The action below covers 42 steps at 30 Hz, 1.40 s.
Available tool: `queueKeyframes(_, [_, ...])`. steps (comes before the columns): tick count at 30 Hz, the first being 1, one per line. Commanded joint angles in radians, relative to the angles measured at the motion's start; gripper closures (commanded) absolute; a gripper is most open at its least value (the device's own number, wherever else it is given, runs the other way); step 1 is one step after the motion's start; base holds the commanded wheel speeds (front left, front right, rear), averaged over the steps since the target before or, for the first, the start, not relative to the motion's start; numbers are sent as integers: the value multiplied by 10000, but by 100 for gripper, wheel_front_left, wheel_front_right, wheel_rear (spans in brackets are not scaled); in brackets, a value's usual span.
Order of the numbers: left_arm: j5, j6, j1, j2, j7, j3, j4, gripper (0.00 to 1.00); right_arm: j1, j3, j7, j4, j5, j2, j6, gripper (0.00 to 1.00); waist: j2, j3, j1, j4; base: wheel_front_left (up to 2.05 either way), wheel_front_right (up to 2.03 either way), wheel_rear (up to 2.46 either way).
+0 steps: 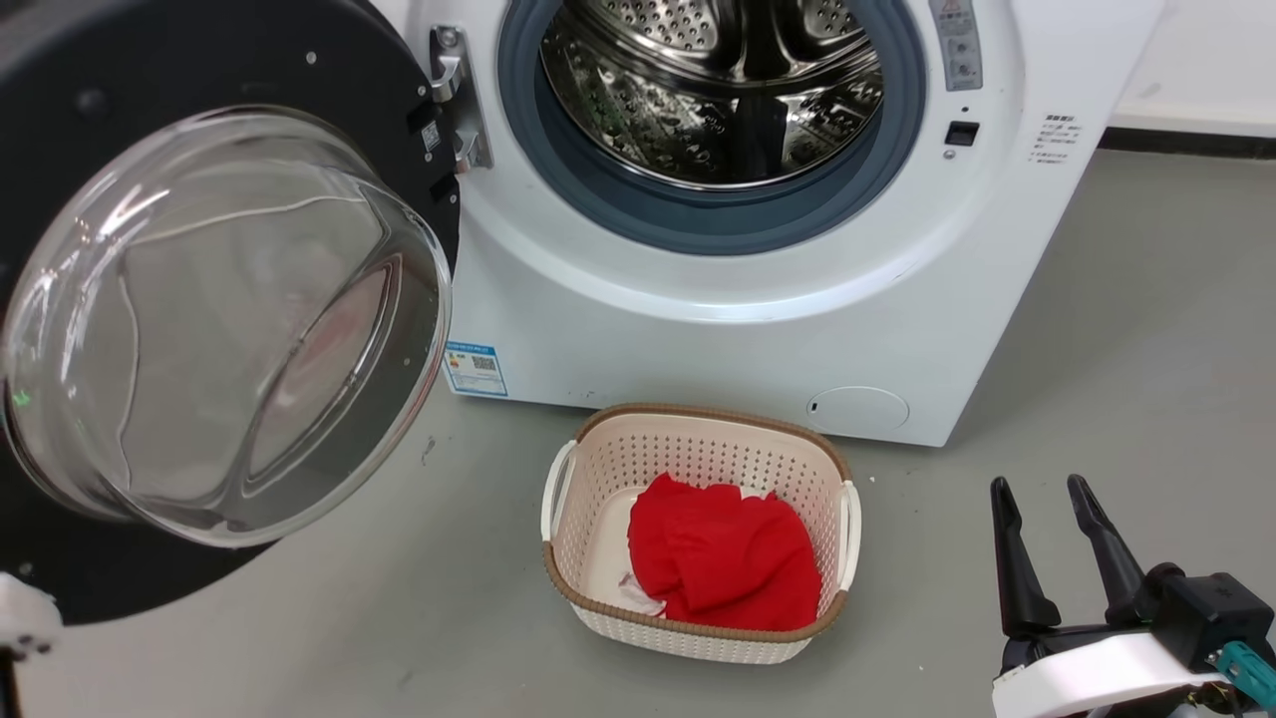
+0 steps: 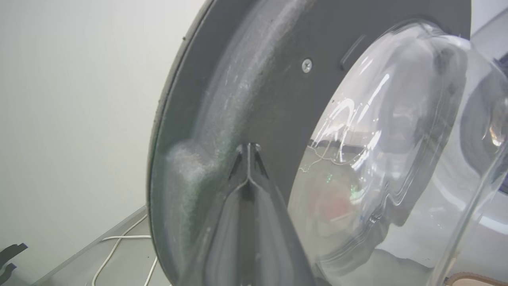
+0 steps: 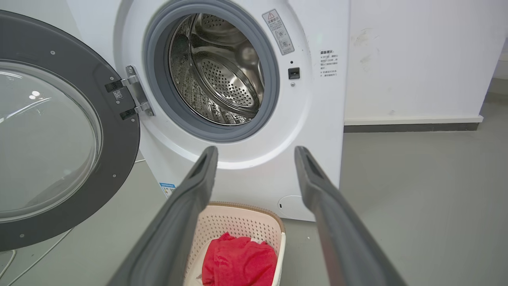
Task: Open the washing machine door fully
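Note:
The washing machine door (image 1: pixel 199 60), a black disc with a bulging glass bowl (image 1: pixel 219 329), stands swung out to the left of the white washing machine (image 1: pixel 698 329), leaving the steel drum (image 1: pixel 713 90) exposed. In the left wrist view my left gripper (image 2: pixel 249 147) is shut, fingers pressed together, tips at the door (image 2: pixel 258 79) on its dark inner face beside the glass. My right gripper (image 1: pixel 1047 497) hangs open and empty at the lower right, well away from the machine. In its own view the right gripper (image 3: pixel 256 153) faces the door (image 3: pixel 119 131) and the drum (image 3: pixel 222 71).
A cream perforated basket (image 1: pixel 698 459) holding a red cloth (image 1: pixel 728 558) sits on the grey floor in front of the machine. White cables (image 2: pixel 119 242) lie on the floor behind the door. A white wall (image 3: pixel 416 59) runs to the machine's right.

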Motion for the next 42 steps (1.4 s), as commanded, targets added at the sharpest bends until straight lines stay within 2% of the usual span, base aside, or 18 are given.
queueKeyframes(1, [93,45,256,-140,-44,67,-112,100,-48,-24,-28,-15,-89,20,-7,0,-1,-51,0,-28,0,0,0])
queueKeyframes(6, [450,-54,1307,-1119,-36,134,-1219,100,97,-61,-48,-11,-160,20,-7,0,-1,-262,0,-91,0,0,0])
queueKeyframes(7, [521,-126,1491,-1347,-36,70,-1437,89,120,-82,-44,-5,-170,20,-7,0,-1,-312,0,-85,0,0,0])
queueKeyframes(9, [703,-180,1857,-1829,-36,-85,-1924,44,168,-107,-10,-26,-202,20,-7,0,-1,-378,0,-79,0,0,0])
queueKeyframes(10, [790,-186,2010,-2046,-36,-159,-2184,4,182,-121,-3,-48,-229,20,-7,0,-1,-401,0,-71,0,0,0])
queueKeyframes(11, [888,-184,2171,-2261,-36,-224,-2426,0,188,-117,12,-65,-234,20,-7,0,-1,-421,0,-69,0,0,0])
queueKeyframes(15, [1167,-292,2590,-2994,-36,-585,-3304,0,207,-131,71,-160,-265,20,-7,0,-1,-484,0,-73,0,0,0])
queueKeyframes(21, [1622,-718,2826,-3502,-35,-1342,-3925,0,181,26,97,-292,-243,19,-7,0,-1,-599,0,-355,0,0,0])
queueKeyframes(29, [1939,-1017,2321,-3725,-35,-2070,-3859,0,265,37,228,-406,-477,20,-7,0,-1,-675,0,-1053,0,0,0])
queueKeyframes(42, [2159,-1156,2139,-3807,-36,-2185,-3614,0,380,1,337,-341,-534,20,-7,0,-1,-699,0,-1632,0,0,0])
